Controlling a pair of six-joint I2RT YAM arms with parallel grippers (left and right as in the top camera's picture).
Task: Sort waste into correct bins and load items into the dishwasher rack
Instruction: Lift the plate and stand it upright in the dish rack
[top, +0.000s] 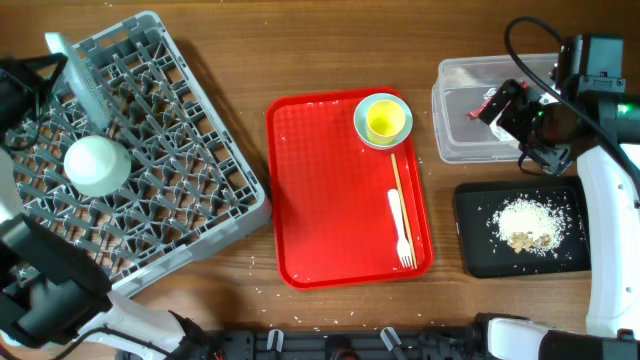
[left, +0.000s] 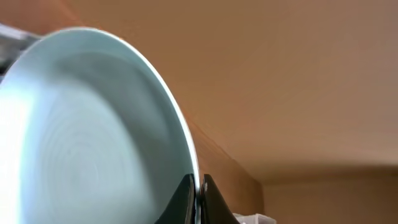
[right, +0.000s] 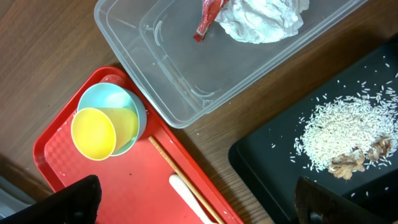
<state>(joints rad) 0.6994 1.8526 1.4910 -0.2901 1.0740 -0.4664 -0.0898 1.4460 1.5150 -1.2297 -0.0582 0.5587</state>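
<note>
No legible text, brand, number or sign in any view. Red crinkled snack wrapper (right: 208, 15), in clear rectangular plastic tub (right: 134, 59) at table's far right corner: print unreadable.

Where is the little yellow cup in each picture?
Overhead: the yellow cup sits inside the blue bowl, at the red tray's top right corner.
Left wrist: not in it; only a white plate shows.
Right wrist: lower left, the yellow cup inside the blue bowl on the red tray.
Shared landmark: the red tray, seen in overhead and right wrist.
</note>
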